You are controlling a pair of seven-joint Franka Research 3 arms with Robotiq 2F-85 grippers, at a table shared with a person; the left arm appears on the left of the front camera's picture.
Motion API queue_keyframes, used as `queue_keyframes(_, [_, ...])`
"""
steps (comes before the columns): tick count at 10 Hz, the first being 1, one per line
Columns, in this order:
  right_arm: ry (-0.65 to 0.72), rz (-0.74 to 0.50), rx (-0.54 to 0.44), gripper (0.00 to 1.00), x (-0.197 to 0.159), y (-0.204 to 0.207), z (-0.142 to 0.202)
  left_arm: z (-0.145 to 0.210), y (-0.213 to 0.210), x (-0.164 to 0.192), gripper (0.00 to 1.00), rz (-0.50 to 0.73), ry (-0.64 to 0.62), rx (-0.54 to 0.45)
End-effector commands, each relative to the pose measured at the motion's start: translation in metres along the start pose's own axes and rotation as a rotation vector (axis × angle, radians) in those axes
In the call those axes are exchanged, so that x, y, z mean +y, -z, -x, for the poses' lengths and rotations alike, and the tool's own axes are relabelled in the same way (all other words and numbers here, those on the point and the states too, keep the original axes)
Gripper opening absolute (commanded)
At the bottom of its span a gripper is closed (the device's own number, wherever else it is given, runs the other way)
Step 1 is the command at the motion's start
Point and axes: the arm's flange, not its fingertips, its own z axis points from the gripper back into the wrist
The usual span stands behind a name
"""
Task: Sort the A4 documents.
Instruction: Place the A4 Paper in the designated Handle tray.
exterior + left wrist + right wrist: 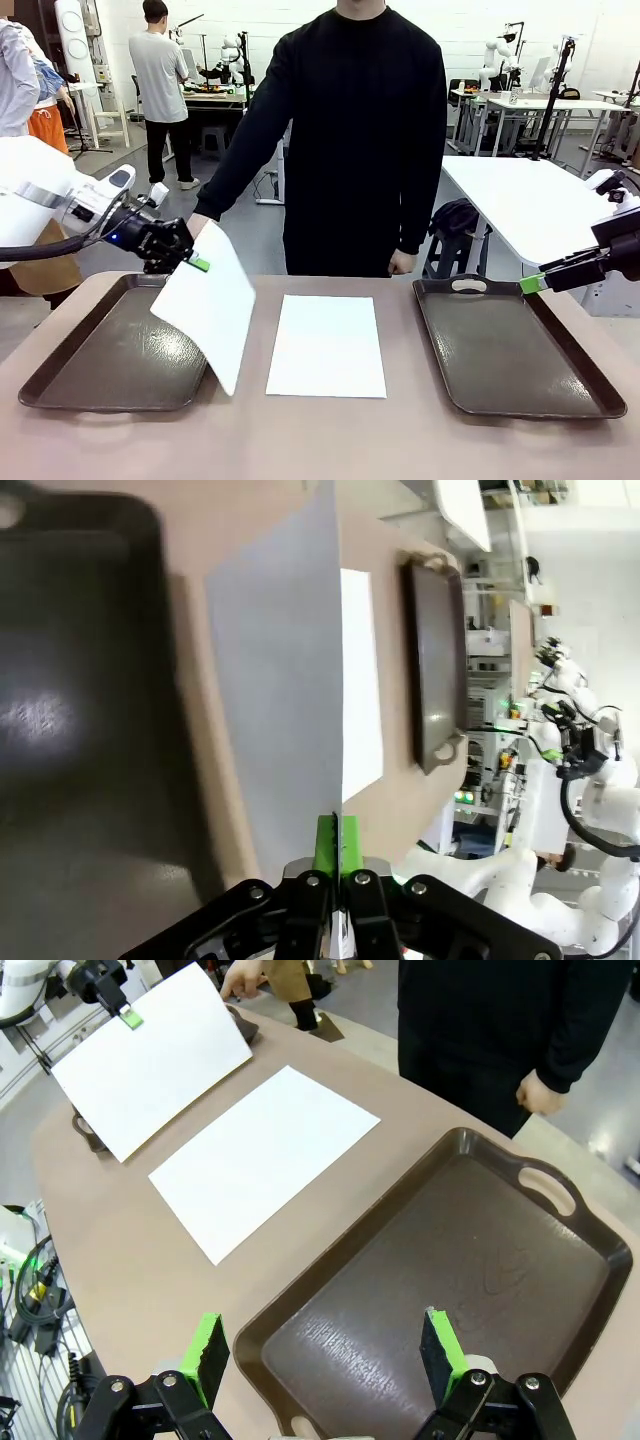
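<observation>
**One sheet lifted by the left arm, one flat at the centre**

A plain white A4 paper sheet (pixel 205 300) (pixel 290 680) (pixel 150 1060) hangs tilted in the air. It is pinched at its upper edge between the left fingers (pixel 198 264) (pixel 326 845) (pixel 130 1018), whose black tips and green pads are pressed tight on the paper. In the front view the sheet slopes down over the right rim of the dark brown rectangular tray on the left (pixel 100 360) (pixel 80 730). Whether its lowest corner touches anything cannot be told.

A second white A4 paper sheet (pixel 327 345) (pixel 360 680) (pixel 265 1160) lies flat on the light brown surface (pixel 320 440) (pixel 130 1260). It sits between the two trays and is apart from both.

The dark brown tray on the right (pixel 510 350) (pixel 435 660) (pixel 450 1290) lies on the same surface. The right fingers (pixel 533 284) (pixel 208 1355) stand spread wide, gripping nothing, above that tray's outer rim.

A person in a black top stands at the far side. One hand (pixel 197 225) (pixel 245 980) is near the lifted sheet's top, and the other hand (pixel 402 262) (pixel 540 1090) hangs by the far edge.
</observation>
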Motion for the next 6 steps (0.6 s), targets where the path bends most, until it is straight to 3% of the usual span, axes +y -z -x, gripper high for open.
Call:
queue_keyframes(1, [-0.009,-0.015,-0.022,1.0,-0.004,0.003,-0.002,-0.001,-0.001,0.008,0.01,-0.06,-0.045,-0.004])
queue_keyframes(6, [-0.009,-0.015,-0.022,1.0,-0.004,0.003,-0.002,-0.027,-0.043,0.055,0.01,-0.234,-0.116,-0.04])
